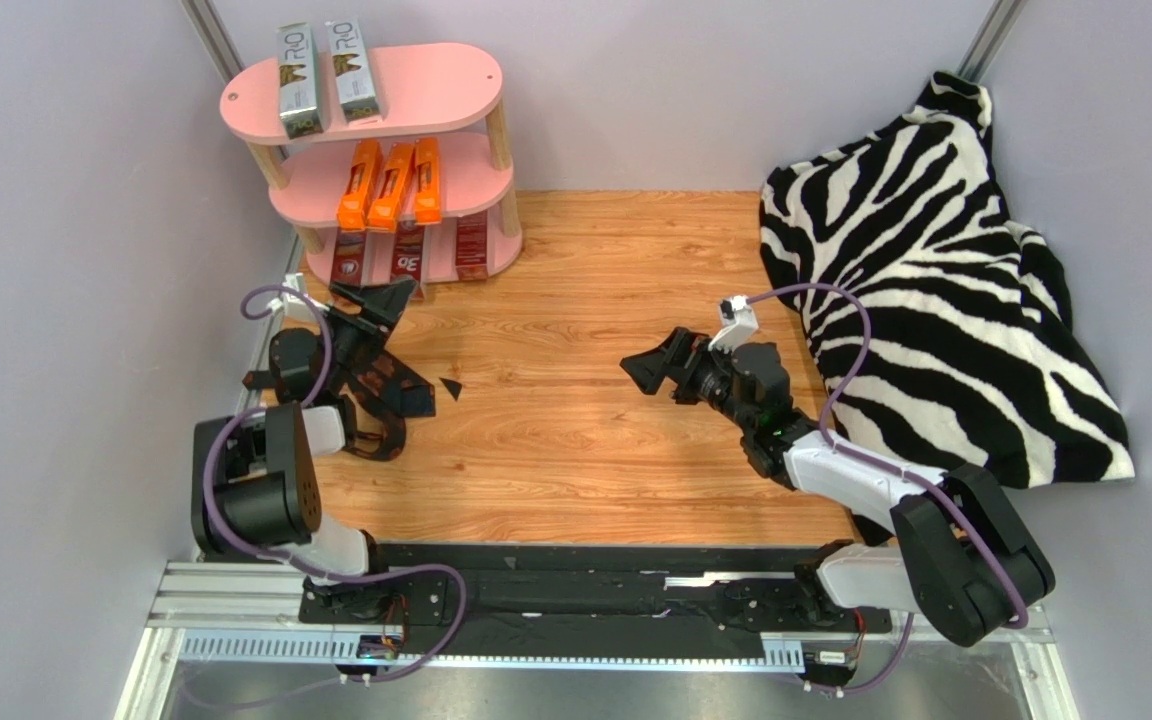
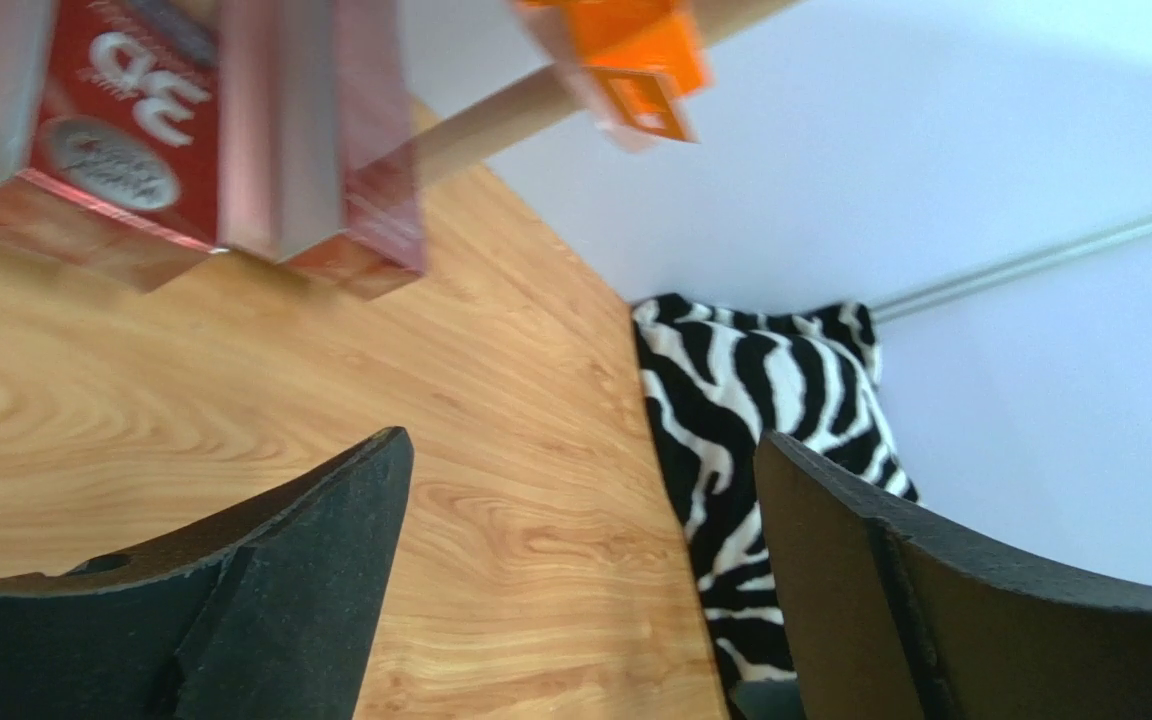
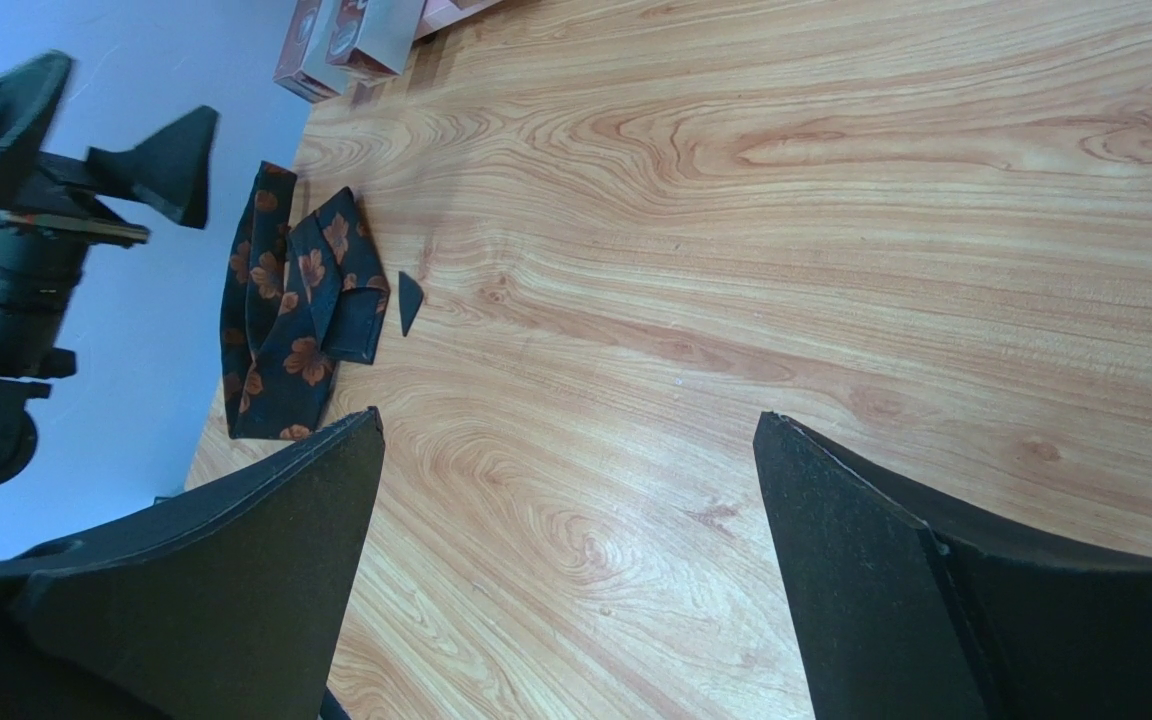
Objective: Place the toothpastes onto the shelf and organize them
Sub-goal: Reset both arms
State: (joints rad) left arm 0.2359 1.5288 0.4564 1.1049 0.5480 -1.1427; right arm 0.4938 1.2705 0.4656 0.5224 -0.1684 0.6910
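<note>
top external view: the pink shelf (image 1: 455, 83) stands at the far left corner of the wooden table (image 1: 582, 435). two silver-grey cartons (image 1: 297, 78) lie side by side on its top board. three orange cartons (image 1: 391, 183) lie side by side on the middle board, and three dark red cartons (image 1: 408, 255) sit on the bottom board. the left gripper (image 1: 375, 308) hovers just in front of the bottom board, its fingers spread wide with nothing between them. in the left wrist view the dark red cartons and one orange carton end show close beyond the fingertips. the right gripper (image 1: 657, 363) hangs over the middle of the table, well apart from the shelf, pointing left, spread wide and empty. a zebra-print cloth (image 1: 943, 255) is heaped at the right side. a dark flowered strap (image 1: 394, 398) lies crumpled beside the left arm, with a small dark scrap (image 1: 452, 387) just beside it.
</note>
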